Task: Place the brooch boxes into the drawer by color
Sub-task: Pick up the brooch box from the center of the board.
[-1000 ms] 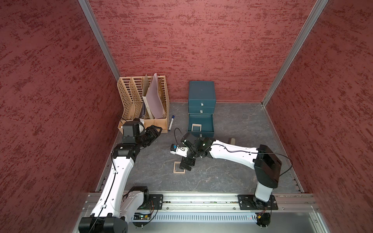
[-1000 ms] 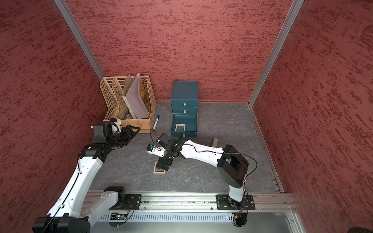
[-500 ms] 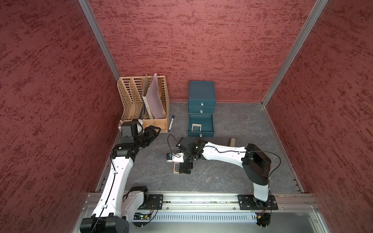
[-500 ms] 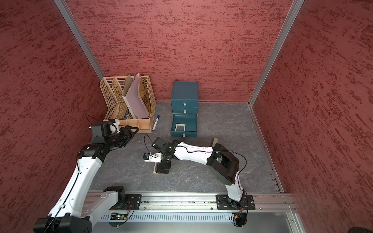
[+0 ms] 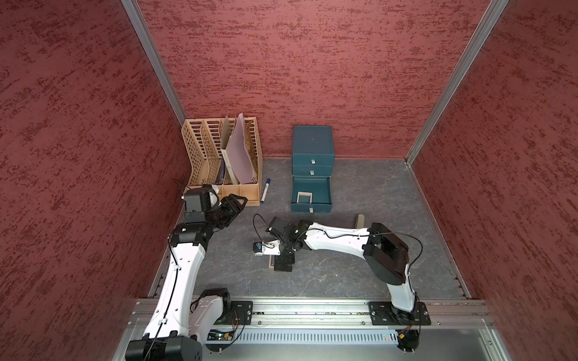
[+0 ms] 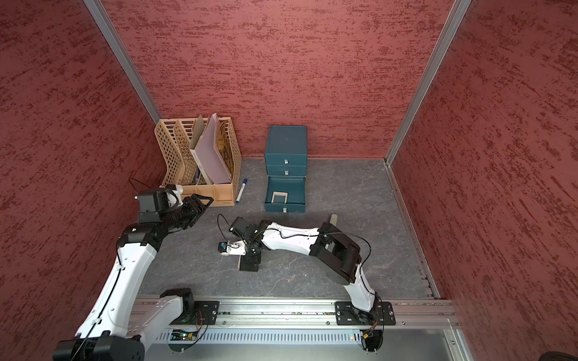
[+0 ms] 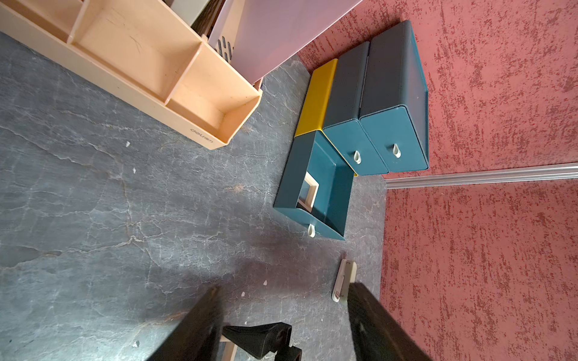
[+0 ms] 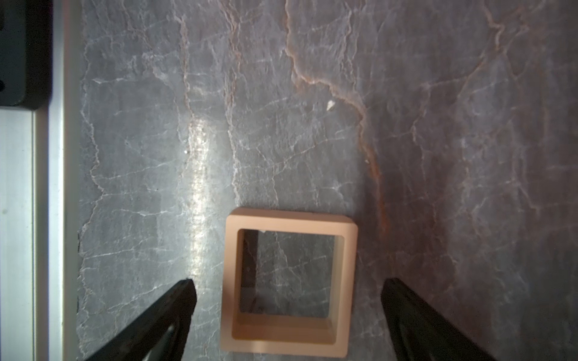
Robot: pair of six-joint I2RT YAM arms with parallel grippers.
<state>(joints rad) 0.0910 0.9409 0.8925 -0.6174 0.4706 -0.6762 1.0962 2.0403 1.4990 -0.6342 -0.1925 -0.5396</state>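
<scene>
The teal drawer chest (image 5: 312, 140) stands at the back wall, its bottom drawer (image 5: 319, 190) pulled out. One pale beige brooch box (image 5: 304, 193) lies flat in that drawer and also shows in the left wrist view (image 7: 309, 187). A pinkish-beige brooch box (image 8: 289, 220) lies on the floor, flanked on both sides by the fingers of my open right gripper (image 8: 289, 284), which touch nothing. In both top views that gripper (image 5: 283, 265) points down and covers most of this box (image 5: 269, 262). My left gripper (image 5: 239, 201) hovers open and empty by the rack.
A tan slotted file rack (image 5: 219, 156) holding folders stands at the back left, with a white marker (image 5: 265, 189) beside it. A slim beige bar (image 5: 359, 220) lies on the floor right of the open drawer. The aluminium rail (image 5: 312, 308) runs along the near edge.
My right gripper has turned a little and come down over the pinkish-beige box on the floor. The left arm has barely shifted.
</scene>
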